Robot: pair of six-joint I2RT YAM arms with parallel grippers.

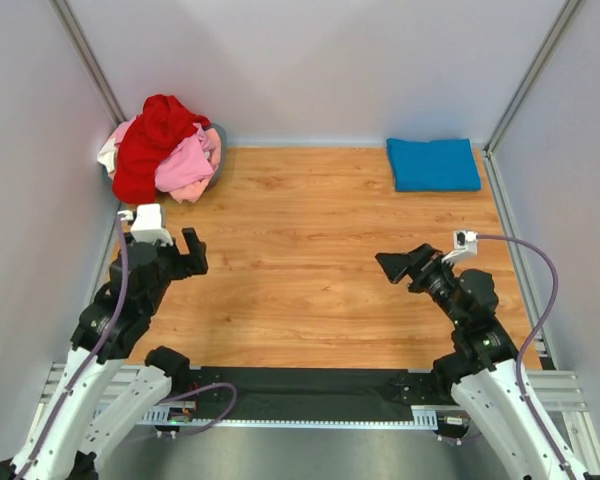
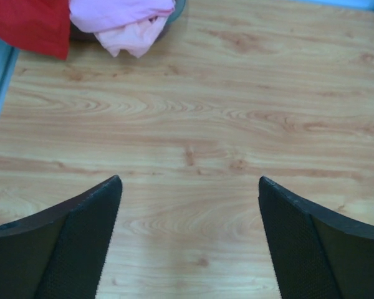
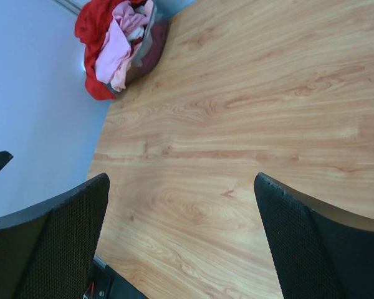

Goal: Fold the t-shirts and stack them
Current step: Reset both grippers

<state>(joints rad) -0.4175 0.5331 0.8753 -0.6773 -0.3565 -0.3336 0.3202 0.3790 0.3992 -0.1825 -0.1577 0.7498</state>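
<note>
L gripper (image 1: 192,248), jaws wide apart & empty, hovers at 8 o'clock. At 11, crumpled red cotton t-shirt (image 1: 152,140) lies over soft light pink t-shirt (image 1: 188,165): best pinch top layer only. R gripper (image 1: 395,265) at 4, likewise spread w/ nothing held; folded bright blue t-shirt (image 1: 433,164) at 1.

Wooden table (image 1: 310,270): folded blue t-shirt (image 1: 433,165), heaped shirts (image 1: 165,150).
</note>
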